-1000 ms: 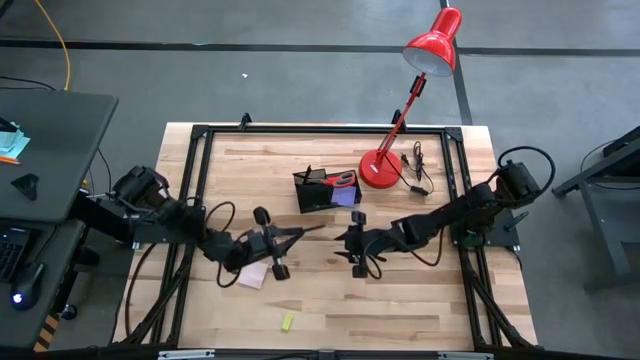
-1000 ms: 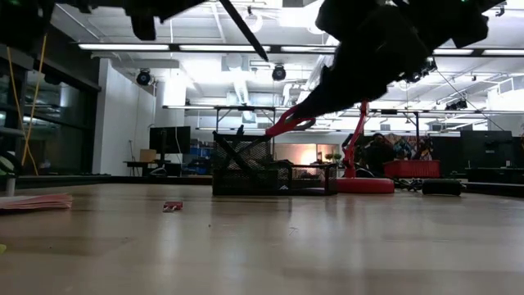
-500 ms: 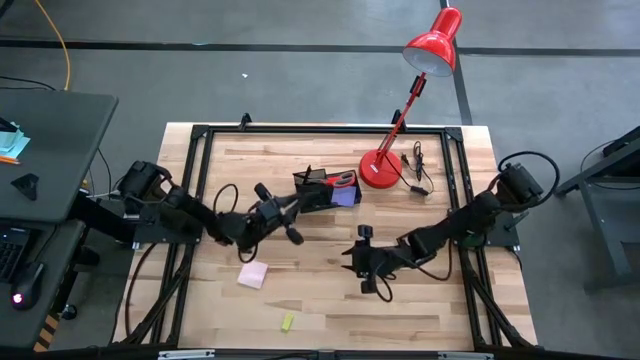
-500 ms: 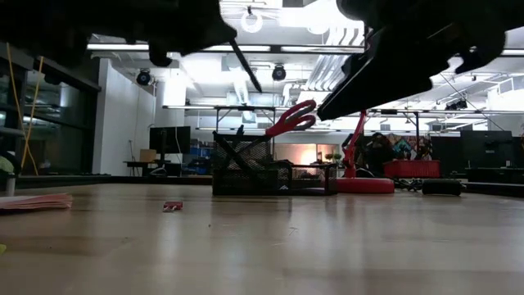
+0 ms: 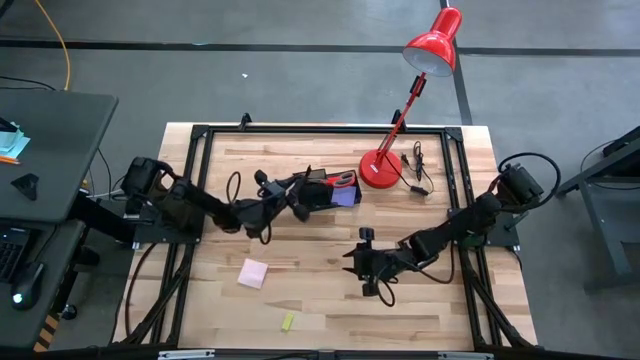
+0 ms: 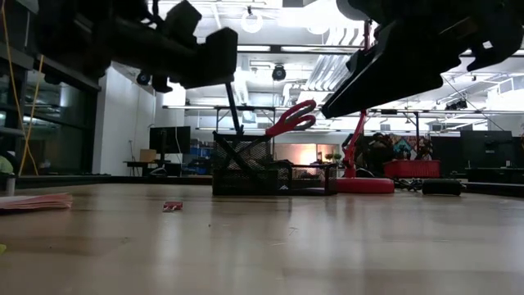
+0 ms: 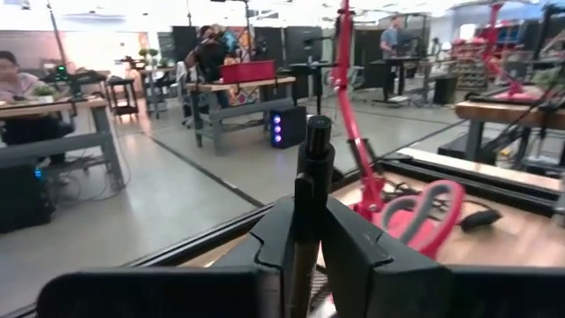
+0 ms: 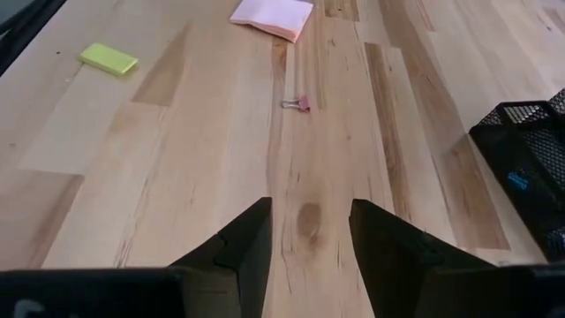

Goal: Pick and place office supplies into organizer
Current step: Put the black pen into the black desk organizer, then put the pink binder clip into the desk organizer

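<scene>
The left gripper [image 5: 291, 196] is closed on a slim black pen [image 7: 307, 212] and holds it just at the left end of the black organizer [image 5: 322, 193], where the red-handled scissors [image 5: 343, 181] already stand. The right gripper [image 5: 362, 262] hangs over bare wood near the table's middle, with its fingers [image 8: 238, 245] apart and nothing between them. On the table in front lie a pink sticky-note pad [image 5: 252, 272], a small yellow piece [image 5: 288, 322] and a tiny pink clip [image 8: 297, 104].

Bright overhead ceiling lights backlight the low view, silhouetting both arms.
</scene>
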`<state>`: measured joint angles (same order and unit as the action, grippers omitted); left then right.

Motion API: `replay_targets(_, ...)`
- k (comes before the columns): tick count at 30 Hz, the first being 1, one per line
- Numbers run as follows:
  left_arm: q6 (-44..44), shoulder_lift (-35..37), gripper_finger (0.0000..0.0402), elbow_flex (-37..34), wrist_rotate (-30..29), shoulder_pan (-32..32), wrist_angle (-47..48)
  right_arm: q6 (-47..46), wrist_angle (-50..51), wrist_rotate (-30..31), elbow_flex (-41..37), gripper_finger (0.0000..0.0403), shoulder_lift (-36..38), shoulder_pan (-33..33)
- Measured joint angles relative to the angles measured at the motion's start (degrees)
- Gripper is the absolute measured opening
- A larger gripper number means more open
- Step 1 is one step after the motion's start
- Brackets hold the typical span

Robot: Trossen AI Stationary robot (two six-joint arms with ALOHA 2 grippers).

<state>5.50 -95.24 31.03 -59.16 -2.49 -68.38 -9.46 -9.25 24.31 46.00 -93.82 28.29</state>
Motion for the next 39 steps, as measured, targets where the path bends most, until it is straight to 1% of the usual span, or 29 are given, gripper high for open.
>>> replay_targets(5, -2.5, 0.0, 0.005, 0.0, 1.6, 1.8, 2.6, -0.6, 0.0, -0.2, 0.0, 0.0147, 0.0, 0.0)
replay_targets(9, -6.5, 0.0, 0.0036, 0.0, 5.6, 2.7, 7.5, -0.7, 0.0, -0.2, 0.0, 0.0144, 0.0, 0.0)
replay_targets(13, -11.1, 0.0, 0.0032, 0.0, 7.6, 4.5, 11.3, -0.6, 0.0, -0.2, 0.0, 0.0142, 0.0, 0.0)
replay_targets(16, -13.7, 0.0, 0.0059, 0.0, 8.9, 5.6, 12.0, -1.0, 0.0, -0.2, 0.0, 0.0144, 0.0, 0.0)
replay_targets(21, -15.8, 0.0, 0.0128, 0.0, 11.6, 6.3, 12.0, -1.0, -0.1, -0.2, 0.0, 0.0146, 0.0, 0.0)
replay_targets(24, -15.0, 0.0, 0.0162, 0.0, 11.8, 6.2, 10.2, -1.0, -0.1, -0.2, 0.0, 0.0144, 0.0, 0.0)
replay_targets(26, -13.1, 0.0, 0.0178, 0.0, 13.5, 6.0, 6.8, -1.0, -0.1, -0.2, 0.0, 0.0142, 0.0, 0.0)
replay_targets(30, -10.1, 0.4, 0.0192, 0.0, 19.9, 3.9, -1.0, -1.0, -0.1, -0.3, 0.0, 0.0144, 0.0, 0.0)
replay_targets(33, -10.0, 1.3, 0.0191, 0.0, 23.5, 0.5, -2.0, -0.7, -0.1, -2.1, 0.0, 0.0147, 0.0, 0.6)
replay_targets(39, -7.7, 1.9, 0.0176, 0.0, 22.5, -9.1, -0.6, 0.5, -2.5, -1.8, 0.0, 0.0151, -1.3, 2.3)
